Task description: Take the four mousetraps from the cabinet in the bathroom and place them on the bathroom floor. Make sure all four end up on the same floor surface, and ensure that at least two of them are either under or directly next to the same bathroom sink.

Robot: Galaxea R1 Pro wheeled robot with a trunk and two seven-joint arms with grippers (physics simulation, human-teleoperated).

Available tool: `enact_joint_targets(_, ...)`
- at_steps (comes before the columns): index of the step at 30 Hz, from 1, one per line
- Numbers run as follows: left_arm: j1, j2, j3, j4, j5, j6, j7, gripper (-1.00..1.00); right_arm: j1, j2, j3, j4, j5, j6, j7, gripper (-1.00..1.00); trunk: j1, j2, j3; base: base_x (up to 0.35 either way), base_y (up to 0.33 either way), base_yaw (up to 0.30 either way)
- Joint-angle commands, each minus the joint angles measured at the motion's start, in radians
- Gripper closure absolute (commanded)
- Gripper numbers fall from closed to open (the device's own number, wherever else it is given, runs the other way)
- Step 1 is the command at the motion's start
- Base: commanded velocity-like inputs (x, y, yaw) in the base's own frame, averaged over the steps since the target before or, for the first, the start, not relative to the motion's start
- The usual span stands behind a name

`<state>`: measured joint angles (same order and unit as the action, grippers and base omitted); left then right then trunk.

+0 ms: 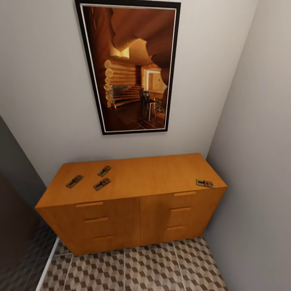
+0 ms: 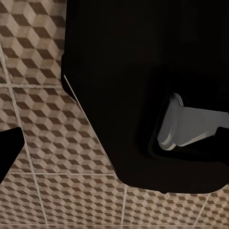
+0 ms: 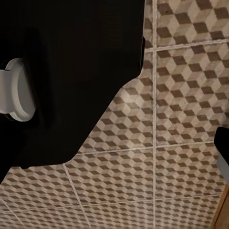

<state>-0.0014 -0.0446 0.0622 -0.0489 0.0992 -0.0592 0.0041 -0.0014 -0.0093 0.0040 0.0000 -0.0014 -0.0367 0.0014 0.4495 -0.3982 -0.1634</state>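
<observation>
Four mousetraps lie flat on the cabinet point(image 1: 133, 178) top: three grouped at its left end point(image 1: 74, 181) point(image 1: 104, 170) point(image 1: 102, 184), one alone by the right front corner point(image 1: 204, 183). A framed picture point(image 1: 129, 66) hangs above. Both wrist views look past dark robot bodywork point(image 2: 143, 71) onto the bathroom floor point(image 3: 181, 95); whether either arm's fingers are open or closed cannot be told, so the traps' place relative to them is unclear.

Home interior: wooden cabinet point(image 1: 133, 202), framed picture point(image 1: 129, 66), tiled floor point(image 1: 153, 268).

Black-framed picture point(image 1: 130, 66) of log-cabin interior on pale wall point(image 1: 44, 89); grey side wall point(image 1: 258, 153).
</observation>
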Motion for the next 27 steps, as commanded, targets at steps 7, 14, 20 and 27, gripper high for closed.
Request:
enact_joint_targets(7, 0.000, -0.002, 0.004, 0.001, 0.006, -0.002, -0.001, -1.00, 0.000, 0.000, 0.000, 0.000, 0.000, -0.003, 0.000, -1.00, 0.020, -0.037, -0.029, 0.000, 0.000, 0.000)
enact_joint_targets(14, 0.000, -0.003, 0.004, 0.001, 0.005, -0.002, -0.001, -1.00, 0.000, 0.000, 0.001, 0.000, 0.000, -0.003, 0.000, -1.00, 0.046, -0.086, -0.062, 0.000, 0.000, 0.000)
enact_joint_targets(20, 0.000, -0.002, 0.004, 0.001, 0.005, -0.002, -0.001, -1.00, 0.000, 0.000, 0.001, 0.000, 0.000, -0.004, 0.000, -1.00, 0.069, -0.128, -0.090, 0.000, 0.000, 0.000)
enact_joint_targets(27, 0.000, -0.001, 0.004, 0.001, 0.005, -0.002, -0.001, -1.00, 0.000, 0.000, 0.001, 0.000, 0.000, -0.004, 0.000, -1.00, 0.096, -0.177, -0.123, 0.000, 0.000, 0.000)
